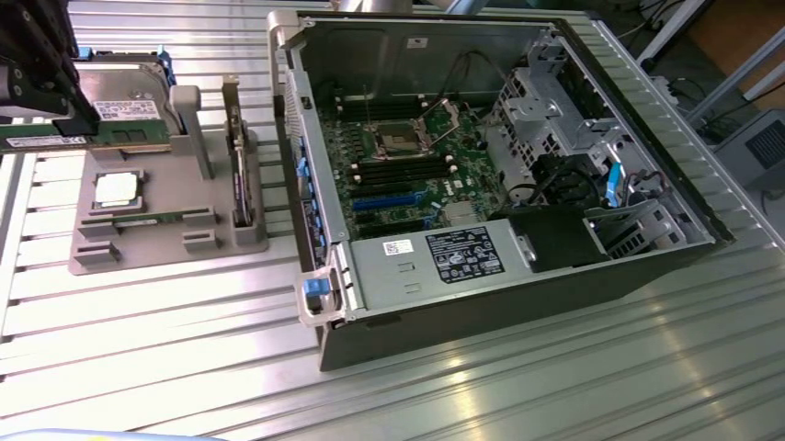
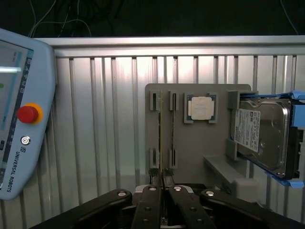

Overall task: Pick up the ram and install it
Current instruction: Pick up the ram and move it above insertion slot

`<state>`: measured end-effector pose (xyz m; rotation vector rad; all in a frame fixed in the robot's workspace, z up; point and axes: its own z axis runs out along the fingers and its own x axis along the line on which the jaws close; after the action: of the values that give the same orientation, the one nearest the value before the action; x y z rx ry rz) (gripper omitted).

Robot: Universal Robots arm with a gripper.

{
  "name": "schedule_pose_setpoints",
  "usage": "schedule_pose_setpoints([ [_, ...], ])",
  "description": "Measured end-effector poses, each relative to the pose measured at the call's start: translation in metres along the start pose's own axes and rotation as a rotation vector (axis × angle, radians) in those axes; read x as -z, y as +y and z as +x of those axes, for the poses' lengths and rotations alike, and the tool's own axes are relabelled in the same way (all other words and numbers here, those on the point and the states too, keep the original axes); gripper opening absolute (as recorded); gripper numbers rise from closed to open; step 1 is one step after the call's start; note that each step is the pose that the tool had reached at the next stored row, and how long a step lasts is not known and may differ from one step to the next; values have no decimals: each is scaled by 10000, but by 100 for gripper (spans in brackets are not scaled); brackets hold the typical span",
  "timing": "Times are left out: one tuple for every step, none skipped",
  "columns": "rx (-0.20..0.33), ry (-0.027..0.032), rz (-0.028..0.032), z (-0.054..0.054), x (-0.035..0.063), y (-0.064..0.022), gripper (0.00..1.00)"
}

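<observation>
A: So, where's the ram?
B: Clamped edge-on in the claw, over the grey holder, long axis along its slots. The open computer case lies well off toward the exterior view's right.

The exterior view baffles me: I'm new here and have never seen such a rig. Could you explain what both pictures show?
A robot arm works over a ribbed metal table. The exterior view watches from off the arm; the wrist view looks from the arm itself, past its black end effector. That end effector is shut on a long, thin green ram stick, held above a grey plastic fixture. The fixture also carries a square silver processor chip and a silver hard drive. Beside it lies an open dark computer case.
</observation>
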<state>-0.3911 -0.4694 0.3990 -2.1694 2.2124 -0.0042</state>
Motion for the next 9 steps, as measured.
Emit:
schedule_pose_setpoints([
  [0,1,0,0,7,0,12],
  [0,0,0,-1,21,-1,12],
  [0,1,-1,-1,42,-2,12],
  [0,1,-1,-2,61,-2,12],
  [0,0,0,-2,79,-3,12],
  [0,0,0,-3,101,-4,12],
  [0,-1,1,-3,125,-4,12],
  [0,-1,1,-3,126,-4,12],
  [0,-1,1,-4,126,-4,12],
])
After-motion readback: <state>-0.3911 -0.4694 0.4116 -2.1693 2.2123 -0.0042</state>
